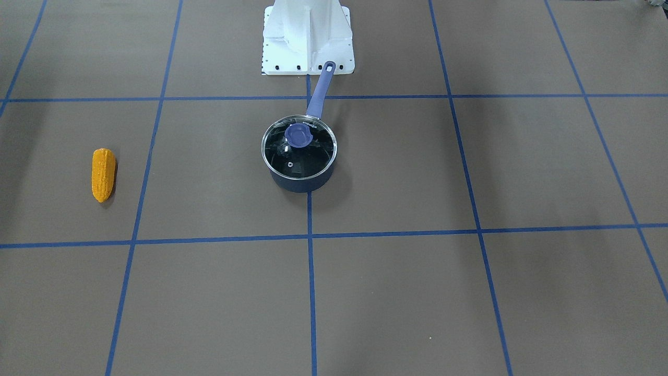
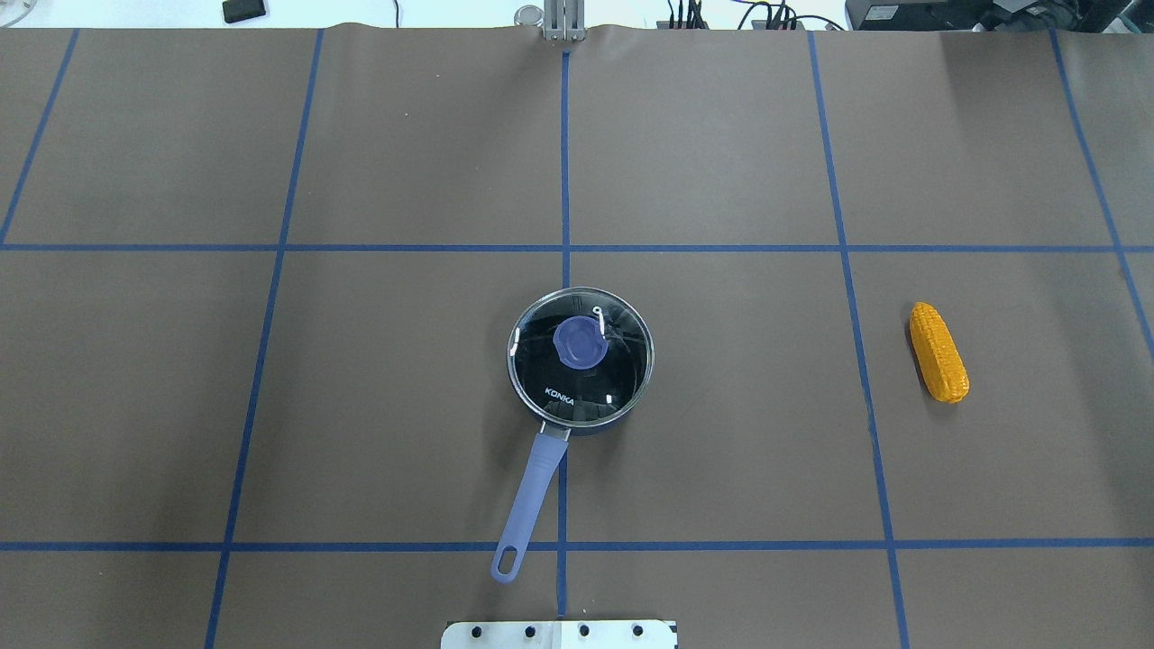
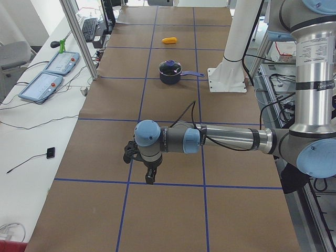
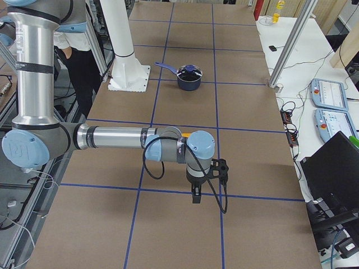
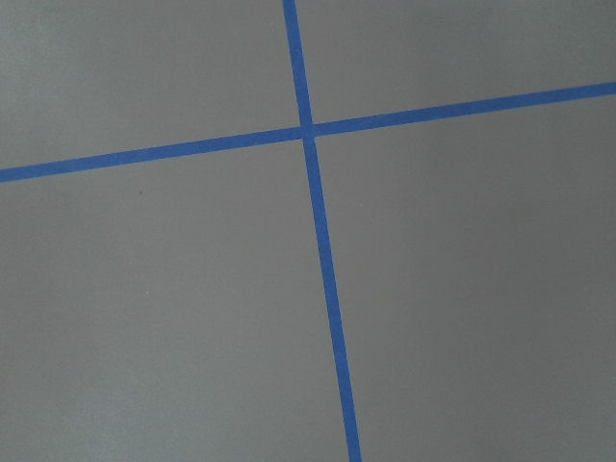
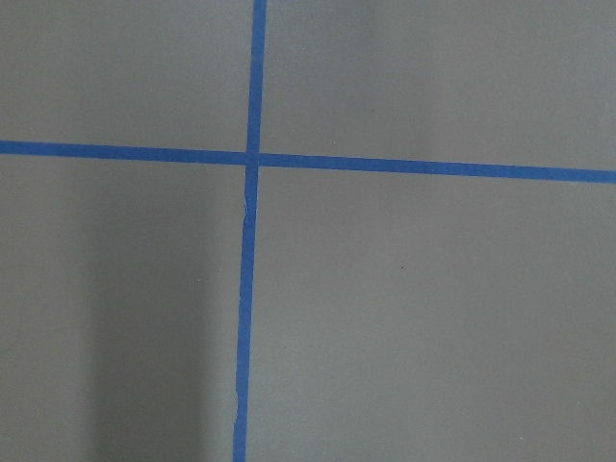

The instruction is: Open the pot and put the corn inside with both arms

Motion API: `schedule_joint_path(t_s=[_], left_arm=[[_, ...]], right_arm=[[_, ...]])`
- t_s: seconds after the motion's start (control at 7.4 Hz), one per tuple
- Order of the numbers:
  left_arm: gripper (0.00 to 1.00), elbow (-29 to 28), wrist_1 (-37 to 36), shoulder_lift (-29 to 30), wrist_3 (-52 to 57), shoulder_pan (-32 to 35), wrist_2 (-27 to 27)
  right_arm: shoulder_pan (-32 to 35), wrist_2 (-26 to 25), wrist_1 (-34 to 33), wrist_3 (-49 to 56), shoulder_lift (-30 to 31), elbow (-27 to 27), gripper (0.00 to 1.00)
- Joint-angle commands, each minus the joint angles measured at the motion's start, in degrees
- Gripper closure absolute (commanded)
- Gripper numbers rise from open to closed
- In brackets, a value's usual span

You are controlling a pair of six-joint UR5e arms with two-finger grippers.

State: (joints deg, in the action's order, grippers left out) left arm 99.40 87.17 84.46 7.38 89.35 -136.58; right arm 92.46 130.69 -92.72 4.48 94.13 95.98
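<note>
1. Overhead exterior view: the pot (image 1: 302,184) stands near the middle of the surface (image 2: 361,406). Its lid (image 2: 586,379) sits flat on the rim, and its handle (image 2: 532,491) points back toward the robot's base (image 1: 308,36).
2. Contents: through the glass lid only a dark interior and reflections show. No corn is inside.
3. The corn (image 2: 938,352) lies on its side on the robot's right, well apart from the pot, with its tapered end away from the robot.
4. The left pincer (image 3: 149,176) and the right pincer (image 4: 196,195) each hang over a tape crossing (image 5: 308,132) toward opposite ends of the surface, far from both objects. They appear only in the side views, so how wide either one gapes cannot be told. Neither has hold of the lid or the corn.
5. Step in hand: judged to be the very start, since the pot is closed and the corn untouched.
6. Next move: probably the left arm must travel to the knob (image 2: 579,343), centre on it, close and lift straight up. The right arm, on the corn's side, would suit the cob, gripping it across its width.
</note>
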Motion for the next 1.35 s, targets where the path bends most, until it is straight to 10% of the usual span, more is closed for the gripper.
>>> schedule_joint_path(t_s=[0.0, 1.22], left_arm=[[0.01, 0.43, 0.01, 0.09, 0.09, -0.06, 0.0], [0.01, 5.54, 4.93, 5.37, -0.44, -0.06, -2.1]], right_arm=[[0.0, 0.0, 0.0, 0.0, 0.0, 0.0, 0.0], [-0.17, 0.26, 2.44, 0.0, -3.08, 6.15, 0.0]])
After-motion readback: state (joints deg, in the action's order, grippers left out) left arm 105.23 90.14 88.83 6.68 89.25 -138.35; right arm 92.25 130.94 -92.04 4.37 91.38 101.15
